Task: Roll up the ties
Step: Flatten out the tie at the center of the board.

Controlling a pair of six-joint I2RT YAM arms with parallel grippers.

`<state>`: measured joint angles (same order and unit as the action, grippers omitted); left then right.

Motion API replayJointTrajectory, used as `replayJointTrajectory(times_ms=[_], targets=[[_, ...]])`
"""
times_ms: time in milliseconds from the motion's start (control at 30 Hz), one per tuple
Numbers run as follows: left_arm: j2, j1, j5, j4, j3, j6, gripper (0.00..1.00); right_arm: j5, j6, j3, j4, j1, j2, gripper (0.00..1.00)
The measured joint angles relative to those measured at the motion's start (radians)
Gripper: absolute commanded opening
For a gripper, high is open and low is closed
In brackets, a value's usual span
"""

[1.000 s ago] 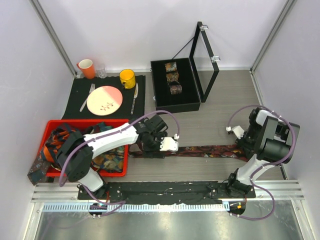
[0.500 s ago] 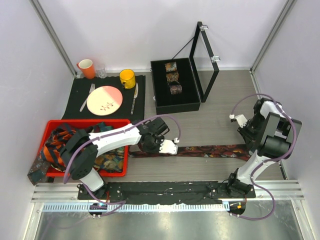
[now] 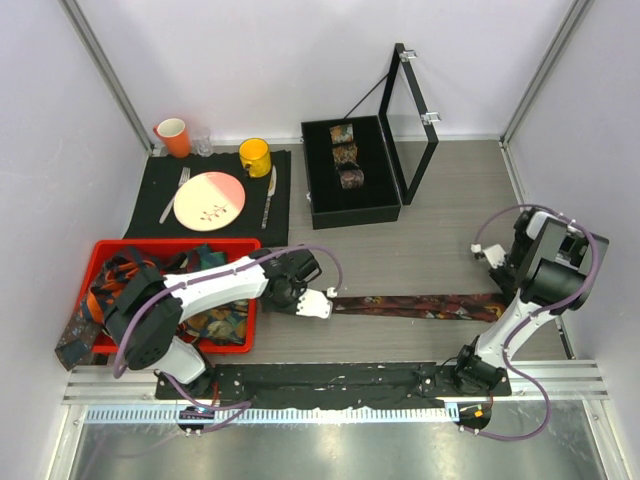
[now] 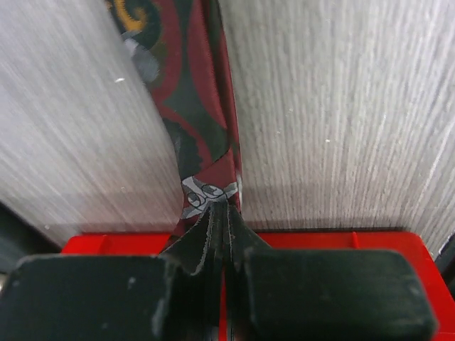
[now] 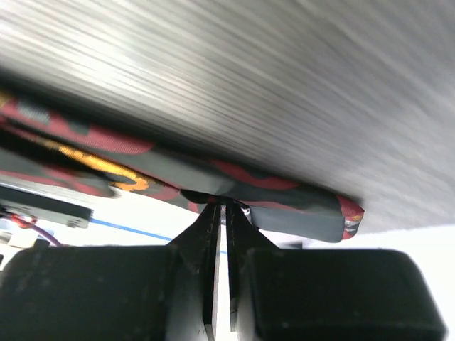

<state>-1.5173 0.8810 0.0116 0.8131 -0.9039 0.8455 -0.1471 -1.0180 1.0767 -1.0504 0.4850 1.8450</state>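
Observation:
A dark red patterned tie lies stretched flat across the near part of the table. My left gripper is shut on its left end; in the left wrist view the jaws pinch the tie's tip, and the tie runs straight away from them. My right gripper is shut on the tie's right end, its jaws nipping the edge of the folded fabric. Three rolled ties sit in the black box. More ties lie heaped in the red bin.
The black box's lid stands open at its right side. A dark placemat at the back left holds a plate, cutlery, a yellow mug, an orange cup and a glass. One tie hangs over the bin's left edge.
My left gripper has shut on the tie's end and shifted left toward the bin. The right gripper has closed further and its arm has swung right. The tie now lies straighter.

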Motion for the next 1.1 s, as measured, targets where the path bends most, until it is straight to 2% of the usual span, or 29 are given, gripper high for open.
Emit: replayJointTrajectory(times_ms=[33, 133, 167, 233, 333, 367, 433, 467, 500, 567, 633, 667, 700, 733, 900, 1000, 1100], targets=[[0.000, 0.000, 0.003, -0.004, -0.001, -0.005, 0.03, -0.013, -0.001, 0.009, -0.001, 0.018, 0.010, 0.10], [-0.003, 0.000, 0.006, -0.013, -0.025, -0.030, 0.13, -0.058, -0.011, 0.033, 0.006, 0.088, 0.035, 0.10], [-0.009, 0.000, 0.006, -0.014, -0.041, -0.040, 0.20, -0.072, -0.019, 0.039, 0.011, 0.113, 0.040, 0.10], [-0.026, 0.000, -0.011, -0.020, -0.084, -0.065, 0.27, -0.089, -0.034, 0.042, 0.025, 0.142, 0.042, 0.11], [-0.036, -0.002, -0.043, -0.035, -0.161, -0.113, 0.45, -0.103, -0.058, 0.042, 0.035, 0.166, 0.042, 0.13], [-0.035, -0.006, -0.059, -0.039, -0.187, -0.130, 0.54, -0.102, -0.066, 0.044, 0.035, 0.171, 0.042, 0.15], [-0.024, -0.017, -0.092, -0.050, -0.228, -0.157, 0.62, -0.093, -0.086, 0.053, 0.028, 0.179, 0.042, 0.23], [-0.008, -0.027, -0.111, -0.057, -0.244, -0.174, 0.72, -0.075, -0.098, 0.064, 0.024, 0.182, 0.041, 0.28], [0.017, -0.038, -0.125, -0.063, -0.254, -0.190, 0.78, -0.053, -0.112, 0.078, 0.021, 0.185, 0.038, 0.34], [0.101, -0.055, -0.143, -0.079, -0.261, -0.221, 0.86, 0.003, -0.147, 0.122, -0.002, 0.186, 0.025, 0.42], [0.212, -0.068, -0.150, -0.108, -0.261, -0.263, 0.99, 0.077, -0.185, 0.166, -0.035, 0.186, -0.011, 0.58], [0.266, -0.070, -0.163, -0.128, -0.261, -0.274, 0.96, 0.126, -0.208, 0.195, -0.063, 0.186, -0.043, 0.80], [0.308, -0.069, -0.179, -0.146, -0.261, -0.288, 0.93, 0.153, -0.213, 0.208, -0.078, 0.186, -0.063, 0.90], [0.345, -0.066, -0.206, -0.159, -0.261, -0.301, 0.99, 0.219, -0.237, 0.232, -0.105, 0.185, -0.103, 0.94], [0.362, -0.029, -0.357, -0.112, -0.250, -0.260, 1.00, 0.462, -0.330, 0.300, -0.208, 0.127, -0.254, 1.00], [0.270, -0.018, -0.369, -0.071, -0.244, -0.234, 1.00, 0.535, -0.364, 0.277, -0.221, -0.027, -0.325, 0.99], [0.205, -0.047, -0.357, -0.038, -0.223, -0.202, 1.00, 0.537, -0.344, 0.154, -0.214, -0.234, -0.389, 0.99]])
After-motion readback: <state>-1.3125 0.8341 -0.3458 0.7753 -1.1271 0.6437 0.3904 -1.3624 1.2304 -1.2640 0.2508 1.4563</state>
